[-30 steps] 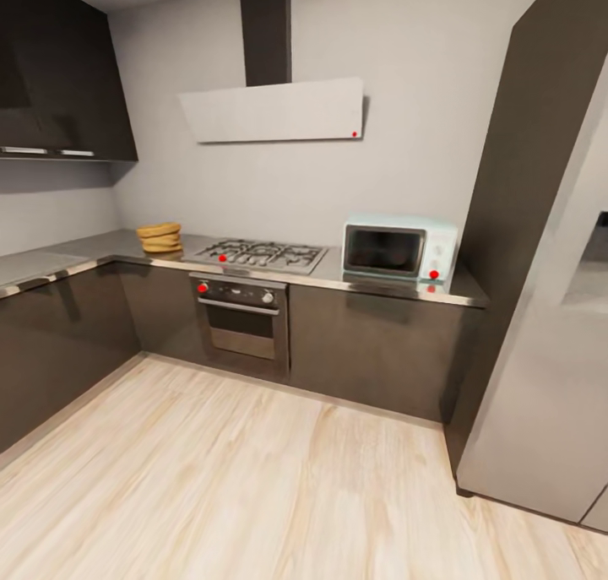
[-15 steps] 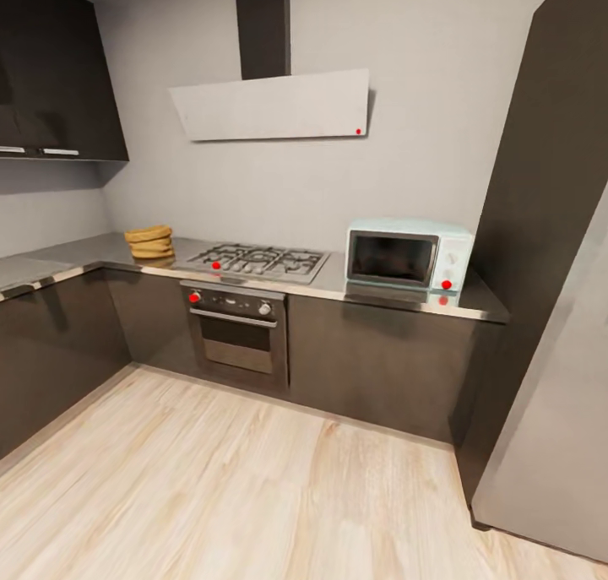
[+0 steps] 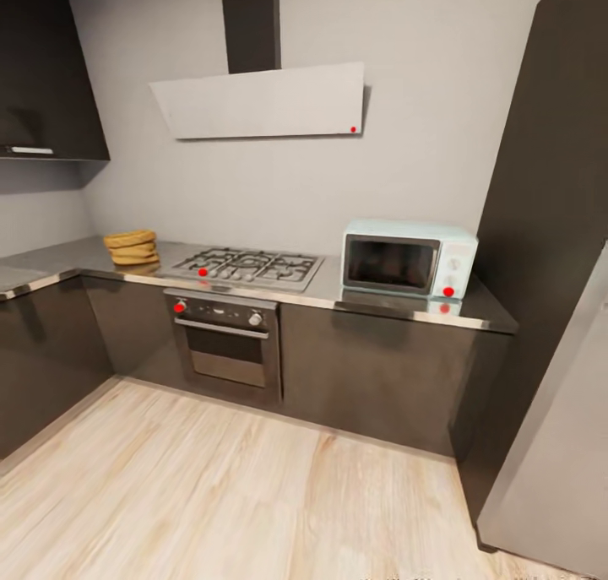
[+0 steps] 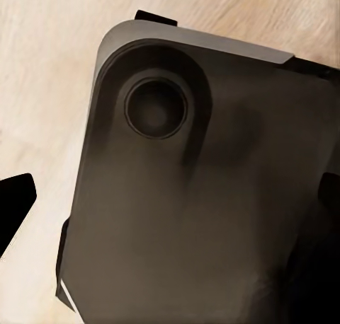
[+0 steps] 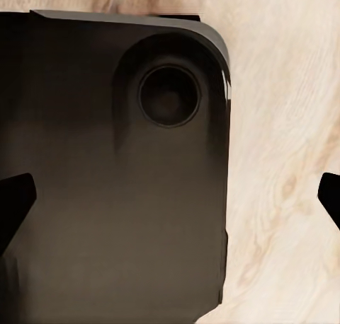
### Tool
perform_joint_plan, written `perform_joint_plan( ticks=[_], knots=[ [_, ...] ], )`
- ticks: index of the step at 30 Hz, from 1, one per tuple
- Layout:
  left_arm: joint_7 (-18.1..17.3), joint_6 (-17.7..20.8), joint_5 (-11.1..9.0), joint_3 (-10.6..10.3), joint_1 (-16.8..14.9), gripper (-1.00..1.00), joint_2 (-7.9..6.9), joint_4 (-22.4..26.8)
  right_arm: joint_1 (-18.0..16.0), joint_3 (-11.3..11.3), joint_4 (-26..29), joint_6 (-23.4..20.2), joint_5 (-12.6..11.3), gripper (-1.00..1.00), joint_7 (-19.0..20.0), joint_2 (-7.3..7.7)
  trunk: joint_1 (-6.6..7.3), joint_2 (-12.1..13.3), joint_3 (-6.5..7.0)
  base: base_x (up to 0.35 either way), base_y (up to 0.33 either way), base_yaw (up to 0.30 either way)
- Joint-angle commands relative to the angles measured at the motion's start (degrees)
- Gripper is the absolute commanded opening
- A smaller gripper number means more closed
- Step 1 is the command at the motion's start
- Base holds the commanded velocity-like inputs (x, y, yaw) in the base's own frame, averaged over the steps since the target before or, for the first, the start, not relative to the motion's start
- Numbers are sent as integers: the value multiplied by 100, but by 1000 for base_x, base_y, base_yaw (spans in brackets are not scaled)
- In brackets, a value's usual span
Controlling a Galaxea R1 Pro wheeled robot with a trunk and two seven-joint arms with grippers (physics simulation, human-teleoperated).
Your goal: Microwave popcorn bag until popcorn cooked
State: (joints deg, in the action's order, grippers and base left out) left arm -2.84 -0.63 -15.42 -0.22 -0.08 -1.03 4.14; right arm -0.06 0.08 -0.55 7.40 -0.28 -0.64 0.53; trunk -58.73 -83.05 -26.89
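The tan-yellow popcorn bag [image 3: 131,247] sits on the grey countertop [image 3: 355,302] at the far left, beside the hob. Toward the right end of that worktop stands the mint-blue microwave [image 3: 409,259], its dark door closed and a red dot at its lower right corner. In the left wrist view, my left gripper [image 4: 170,204] hangs open over the robot's dark base [image 4: 212,197] and the wood floor. My right gripper [image 5: 170,200] is open too, its black fingertips [image 5: 14,204] wide apart above the same dark base.
A gas hob [image 3: 245,268] and a built-in oven [image 3: 224,339] lie between bag and microwave, under a white hood [image 3: 262,100]. A tall dark cabinet [image 3: 549,183] and a steel fridge [image 3: 557,445] close off the right. Light wood floor [image 3: 211,487] stretches up to the cabinets.
The whole head view has shifted: the camera has come closer to the counter and the kitchen looks larger. The bag and the microwave have not moved on the worktop.
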Motion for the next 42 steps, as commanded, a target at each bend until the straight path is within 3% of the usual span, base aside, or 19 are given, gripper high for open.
perform_joint_plan(
  ticks=[1, 42],
  knots=[
    [-24, -7, -44, -4, -1, 100, -2, -1, -2, 1, -6, 25, -5, 100, -7, 0, 0, -2, -4, 7, 1, -236],
    [-21, -7, -67, 73, -1, 100, -3, 39, -2, 1, -6, 25, 6, 100, -7, 0, 0, -2, -4, 3, 0, -240]
  ],
)
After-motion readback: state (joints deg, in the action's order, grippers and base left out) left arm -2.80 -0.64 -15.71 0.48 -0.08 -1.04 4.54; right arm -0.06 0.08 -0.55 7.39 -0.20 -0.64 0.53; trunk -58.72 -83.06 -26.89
